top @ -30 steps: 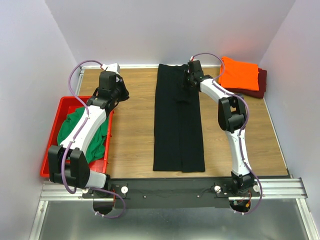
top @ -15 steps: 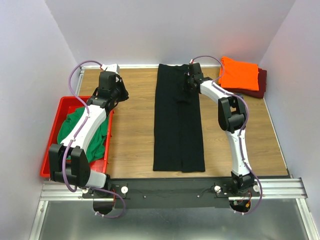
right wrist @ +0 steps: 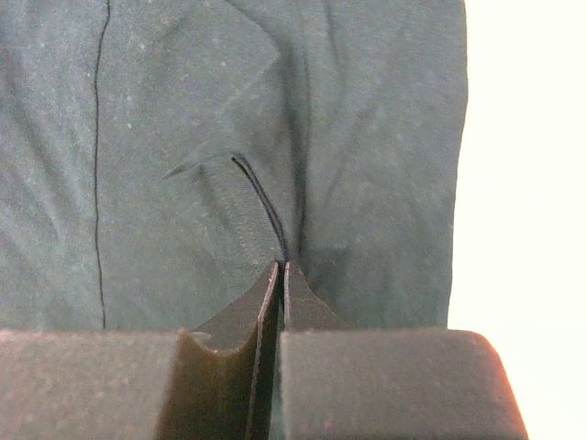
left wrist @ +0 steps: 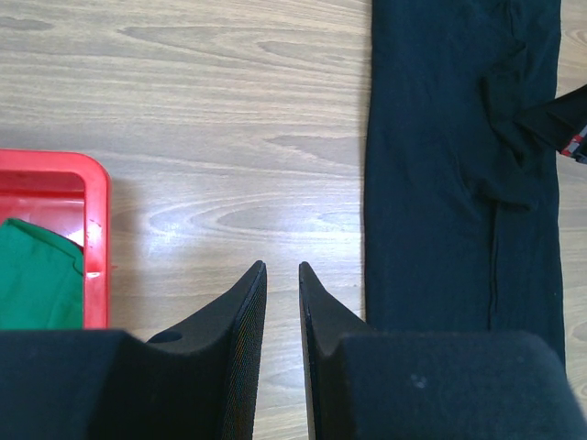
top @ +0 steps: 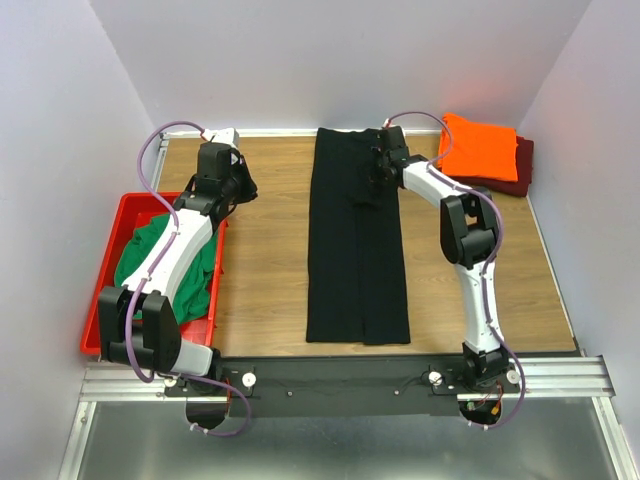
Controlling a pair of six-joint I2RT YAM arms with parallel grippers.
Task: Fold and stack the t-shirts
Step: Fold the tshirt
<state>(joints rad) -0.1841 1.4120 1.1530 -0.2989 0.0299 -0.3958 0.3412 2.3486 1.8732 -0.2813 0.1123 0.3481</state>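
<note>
At the far end of the table [top: 270, 250], seen from above, the right end effector [top: 378, 166] is down on the black t-shirt [top: 357, 270]. The shirt lies as a long narrow strip along the middle of the table, its sides already turned in. The step in hand looks like straightening the turned-in side, pulling a bit of its cloth toward the shirt's right edge. The orange t-shirt [top: 480, 148] sits folded on the maroon t-shirt [top: 521, 168] in the far right corner. The green t-shirt [top: 135, 262] lies crumpled in the red tray [top: 97, 300] on the left. The left end effector [top: 238, 186] hangs over bare wood, apart from the black strip.

From the left wrist, the left end effector [left wrist: 282, 266] has its fingers slightly parted and grasps nothing. It sits between the tray corner and the black shirt's left edge. An even fold would probably need it to take the far left corner.

From the right wrist, the right end effector [right wrist: 282, 266] is clenched on a small ridge of black cloth near the shirt's right edge, beside a tucked-in hem. The pinch looks thin, so the next move calls for a low lift and a straight, steady pull so that it does not slip.
</note>
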